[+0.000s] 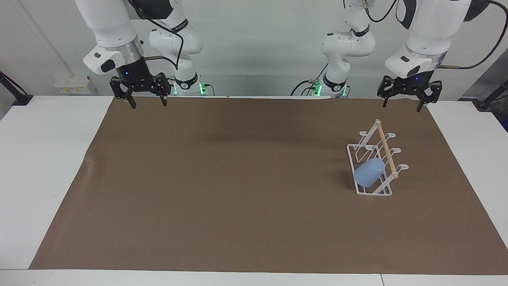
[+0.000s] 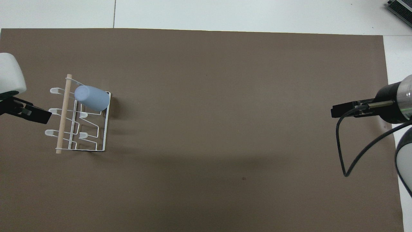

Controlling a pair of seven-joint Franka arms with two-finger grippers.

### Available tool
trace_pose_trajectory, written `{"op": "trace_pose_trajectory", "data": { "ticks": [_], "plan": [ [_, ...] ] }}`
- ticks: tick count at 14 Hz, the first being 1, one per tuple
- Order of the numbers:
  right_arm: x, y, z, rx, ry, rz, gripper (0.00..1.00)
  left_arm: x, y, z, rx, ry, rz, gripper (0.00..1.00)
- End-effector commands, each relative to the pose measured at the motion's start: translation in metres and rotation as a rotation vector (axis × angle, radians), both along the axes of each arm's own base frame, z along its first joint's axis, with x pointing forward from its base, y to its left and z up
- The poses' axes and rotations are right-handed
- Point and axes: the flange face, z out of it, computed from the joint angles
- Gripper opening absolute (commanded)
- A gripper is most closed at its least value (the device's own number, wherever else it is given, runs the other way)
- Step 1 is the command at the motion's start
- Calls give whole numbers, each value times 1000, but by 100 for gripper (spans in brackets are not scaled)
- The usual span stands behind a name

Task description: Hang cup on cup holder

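Left gripper [image 1: 401, 102]: fingers spread, holding nothing, raised over the side edge of the brown mat [image 1: 238, 178] at the left arm's end, clear of the cup holder [image 1: 375, 159].

Right gripper [image 1: 145, 94]: fingers apart, holding nothing, hanging over the mat's edge at the right arm's end. This arm waits.

Cup [image 1: 369, 172]: sits tilted over a slanted prong at the end of the cup holder farther from the robots, mouth down toward the base, closed base up by the dowel [image 2: 63, 113].

Judgement: hanging looks done; what is left is at most a retreat to rest, needing only clearance from the dowel.

Materials: cup is smooth, matte, light blue, slightly tapered. Holder is thin white wire, rectangular base, looped prongs, pale wooden dowel on top. Surface is white under the mat.
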Motion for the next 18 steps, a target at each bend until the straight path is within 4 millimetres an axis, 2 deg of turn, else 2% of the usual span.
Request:
{"op": "trace_pose_trajectory", "data": {
  "ticks": [1,5,6,8,9,11,14,15,18],
  "plan": [
    [-4,-4,-1,-21,-4,10,100,0,11,29,-95,-31,50,100],
    [-5,-3,0,-22,-4,11,100,-3,22,43,-130,-5,84,100],
    [-5,-3,0,-22,-4,11,100,-3,25,42,-149,6,92,100],
    [-5,-4,0,-22,-4,10,100,5,44,28,-159,56,133,100],
    [-5,-3,0,-22,-4,11,100,5,46,40,-161,38,133,100],
    [-5,-3,0,-22,-6,11,100,9,44,38,-188,50,132,100],
    [-5,-4,0,-22,-4,10,100,5,46,38,-189,61,140,100],
    [-5,-3,0,-22,-4,11,100,4,56,37,-202,58,171,100],
    [-5,-3,0,-22,-4,11,100,2,51,37,-214,61,265,100]
  ]
}}
